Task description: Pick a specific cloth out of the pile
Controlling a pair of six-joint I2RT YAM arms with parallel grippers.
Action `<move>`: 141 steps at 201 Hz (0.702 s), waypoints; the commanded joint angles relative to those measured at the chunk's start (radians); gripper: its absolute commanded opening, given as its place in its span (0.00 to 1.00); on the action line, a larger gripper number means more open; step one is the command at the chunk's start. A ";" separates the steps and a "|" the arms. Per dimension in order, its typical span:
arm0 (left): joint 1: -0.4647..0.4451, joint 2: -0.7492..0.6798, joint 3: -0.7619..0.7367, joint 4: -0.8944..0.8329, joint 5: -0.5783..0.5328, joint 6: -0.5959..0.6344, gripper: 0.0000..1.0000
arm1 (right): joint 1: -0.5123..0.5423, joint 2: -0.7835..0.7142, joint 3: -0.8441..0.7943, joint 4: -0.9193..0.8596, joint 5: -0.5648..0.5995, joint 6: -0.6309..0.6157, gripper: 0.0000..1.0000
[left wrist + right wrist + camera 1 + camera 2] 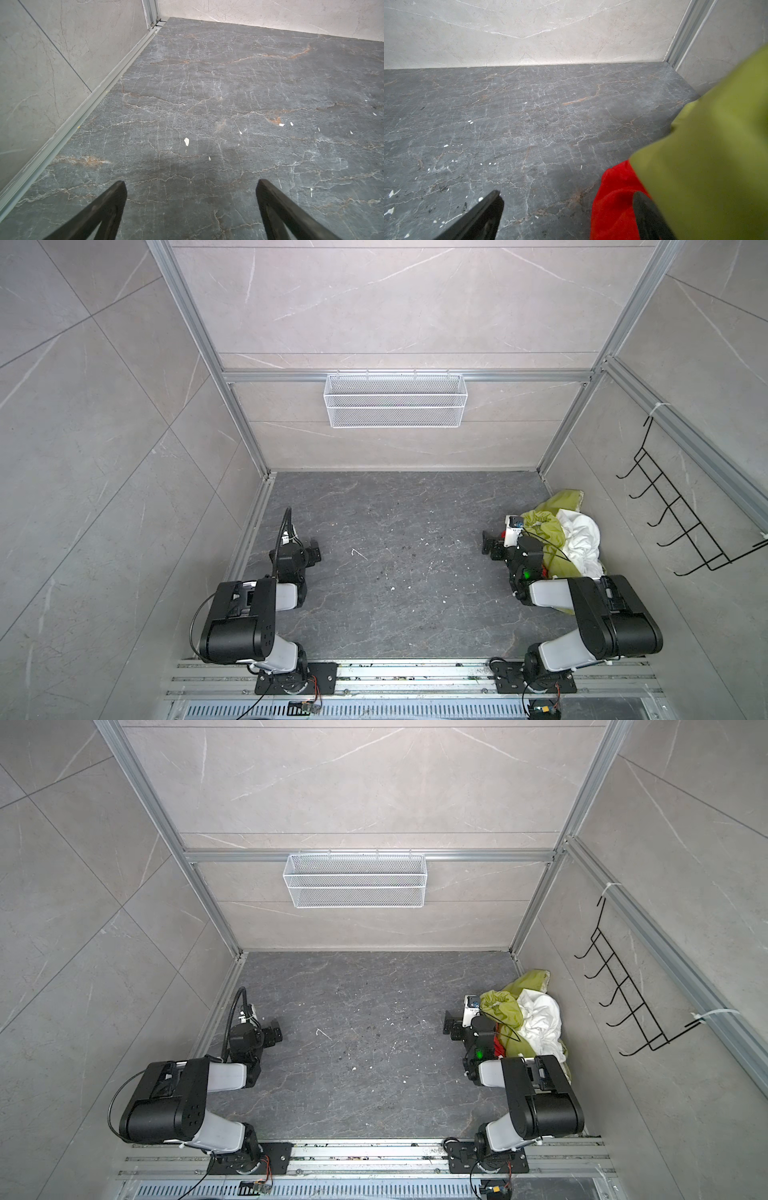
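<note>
The pile (pixel 559 531) lies at the right wall in both top views: an olive-green cloth (pixel 505 1009) with a white cloth (pixel 540 1019) beside it. The red cloth (pixel 614 199) pokes out from under the green fabric (pixel 716 145); only a sliver (pixel 497 1045) shows in a top view. My right gripper (pixel 566 193) is open just left of the pile (pixel 453 1027), low over the floor. The red cloth's edge lies inside its gap, against one finger (pixel 648 209). My left gripper (pixel 191 182) is open over bare floor at the left (pixel 313 551), holding nothing.
A white mesh basket (pixel 395 400) hangs on the back wall. A black wire hook rack (pixel 681 514) hangs on the right wall. Aluminium rails (pixel 249 531) edge the dark marble floor (pixel 395 551), which carries small white specks.
</note>
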 commanded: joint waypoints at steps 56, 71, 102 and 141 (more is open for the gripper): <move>-0.005 -0.003 0.020 0.055 -0.015 0.015 1.00 | -0.005 -0.001 0.001 0.004 0.001 0.002 1.00; -0.007 -0.004 0.018 0.059 -0.017 0.017 1.00 | -0.006 -0.001 0.003 0.001 0.002 0.000 1.00; -0.066 0.004 0.003 0.103 -0.088 0.057 1.00 | -0.005 0.001 0.004 0.001 0.003 0.000 1.00; -0.024 0.001 0.026 0.053 -0.035 0.026 1.00 | -0.005 -0.002 0.004 -0.001 0.008 -0.006 1.00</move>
